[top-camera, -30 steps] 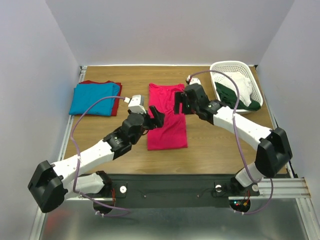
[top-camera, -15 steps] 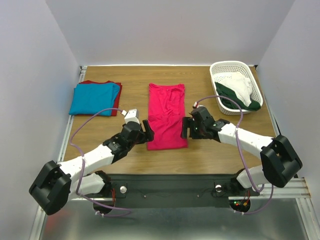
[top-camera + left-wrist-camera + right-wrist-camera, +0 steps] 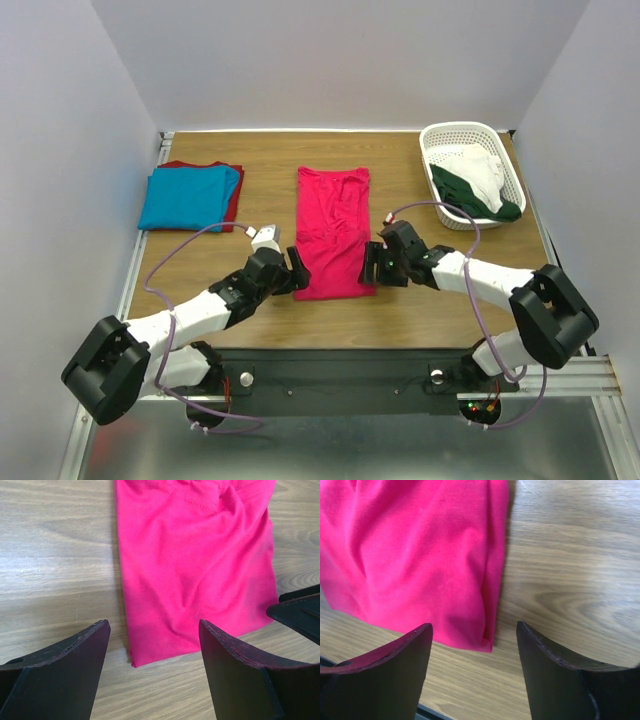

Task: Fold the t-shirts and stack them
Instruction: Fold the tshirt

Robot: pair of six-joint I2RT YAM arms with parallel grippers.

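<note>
Tabletop (image 3: 450,195), left claw (image 3: 297,272) and right claw (image 3: 372,262) now nearer pink t-shirt (image 3: 333,230) hem

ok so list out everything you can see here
pink t-shirt: 1, crimson-pink, folded into a long strip at the table's middle
turquoise-blue t-shirt: 1, turquoise, folded, far left, on top of the dark red one
dark red t-shirt: 1, dark red, under the turquoise one, edges showing
basket: 1, white lattice plastic, far right corner
white garment: 1, white, in the basket
dark green garment: 1, dark green, in the basket
table: 1, wood
left arm: 1, white and black, jaws open at the pink shirt's near left corner
right arm: 1, white and black, jaws open at its near right corner
</note>
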